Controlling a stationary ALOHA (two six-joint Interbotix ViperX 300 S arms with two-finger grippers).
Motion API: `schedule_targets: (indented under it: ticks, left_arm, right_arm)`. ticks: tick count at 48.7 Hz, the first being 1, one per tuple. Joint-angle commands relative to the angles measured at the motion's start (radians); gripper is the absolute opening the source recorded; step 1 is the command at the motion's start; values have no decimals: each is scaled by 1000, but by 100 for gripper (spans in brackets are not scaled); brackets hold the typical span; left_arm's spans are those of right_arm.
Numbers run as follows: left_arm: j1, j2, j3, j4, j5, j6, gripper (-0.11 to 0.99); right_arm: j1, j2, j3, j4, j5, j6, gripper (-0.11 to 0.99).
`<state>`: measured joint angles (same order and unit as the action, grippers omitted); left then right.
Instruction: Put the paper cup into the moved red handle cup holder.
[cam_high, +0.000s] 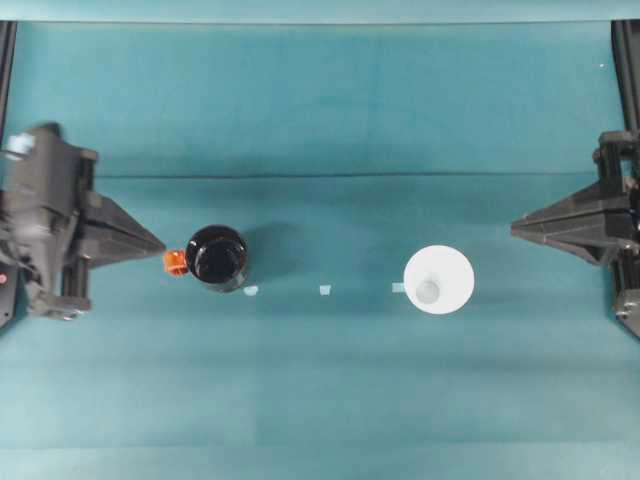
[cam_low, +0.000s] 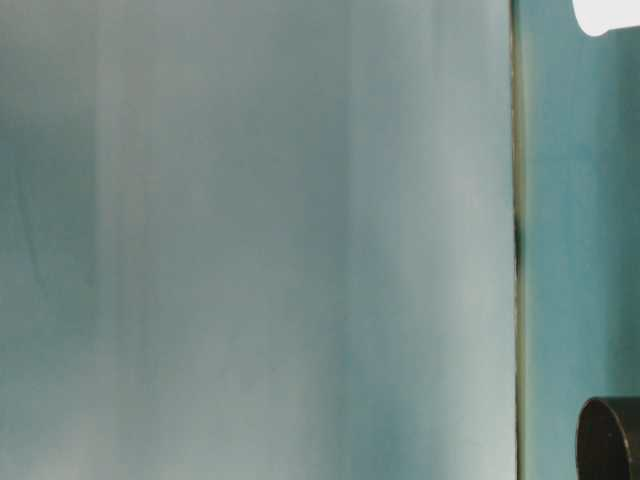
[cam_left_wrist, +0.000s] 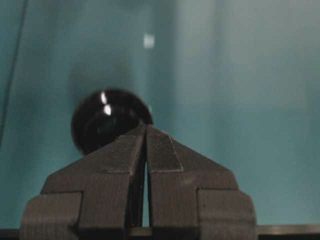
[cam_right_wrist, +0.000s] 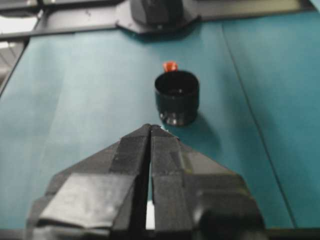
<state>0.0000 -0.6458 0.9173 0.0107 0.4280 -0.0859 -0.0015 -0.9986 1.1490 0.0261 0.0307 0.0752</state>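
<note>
The paper cup (cam_high: 438, 280) stands upright and white on the teal table, right of centre; its edge also shows in the table-level view (cam_low: 600, 14). The glossy black red handle cup holder (cam_high: 217, 257) stands left of centre, its red tab (cam_high: 174, 262) pointing at my left gripper (cam_high: 158, 243). That gripper is shut and empty, its tip just short of the tab. In the left wrist view the shut gripper (cam_left_wrist: 146, 129) partly covers the holder (cam_left_wrist: 97, 120). My right gripper (cam_high: 516, 228) is shut and empty, a short way right of the cup. The right wrist view has the shut gripper (cam_right_wrist: 151, 129) facing the holder (cam_right_wrist: 176, 96).
Three small pale marks (cam_high: 325, 290) lie in a row on the cloth between holder and cup. Black frame rails (cam_high: 626, 60) run along the far left and right table edges. The left arm's base (cam_right_wrist: 155, 12) sits beyond the holder in the right wrist view.
</note>
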Motion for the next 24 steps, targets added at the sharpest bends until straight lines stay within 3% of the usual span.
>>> schedule_targets:
  ticks: [1,5,12,24]
  left_arm:
    - [11,37,-44,3,35,-3,2]
    - [31,83,-71,3,100,-17,2]
    - [61,149,-114,6,198,-78,2]
    - [58,202,-135,9,236,-91,2]
  right_arm:
    - [-2,0,-21,2,11,8,-10]
    - [-2,0,-21,2,20,8,-10]
    - [-3,0,-21,2,25,9,-10]
    - [-6,0,-21,2,25,9,-10]
